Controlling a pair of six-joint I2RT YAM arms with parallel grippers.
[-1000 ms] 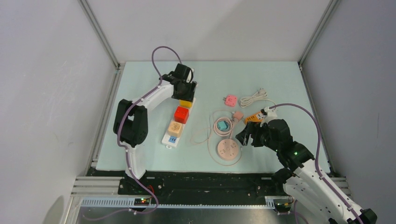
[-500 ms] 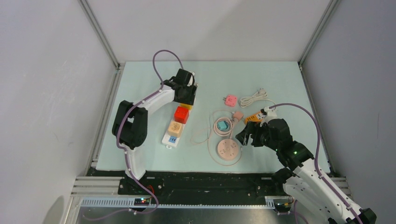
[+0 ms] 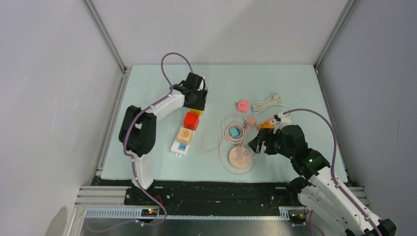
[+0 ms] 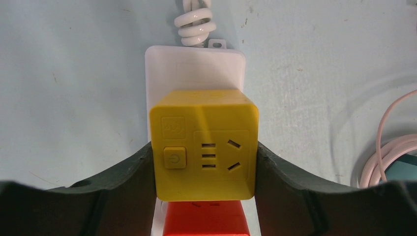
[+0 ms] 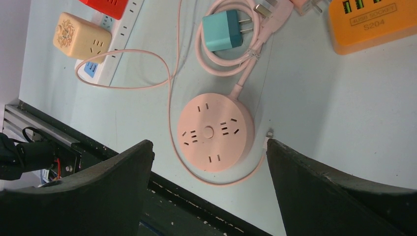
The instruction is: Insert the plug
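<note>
Left gripper [image 4: 204,162] is clamping the yellow cube adapter [image 4: 204,130] mid-frame, likely seating it into the white power strip [image 4: 195,61]; right gripper [image 5: 206,147] is hanging spread apart.

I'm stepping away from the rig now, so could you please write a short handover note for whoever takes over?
Left pincer: shut on the yellow cube adapter, on the white power strip beside the red cube.
Right pincer: open, empty, over the pink round socket.
Done: adapter is on the strip; whether fully seated, cannot tell.
To do: press it home if needed, then release.
</note>
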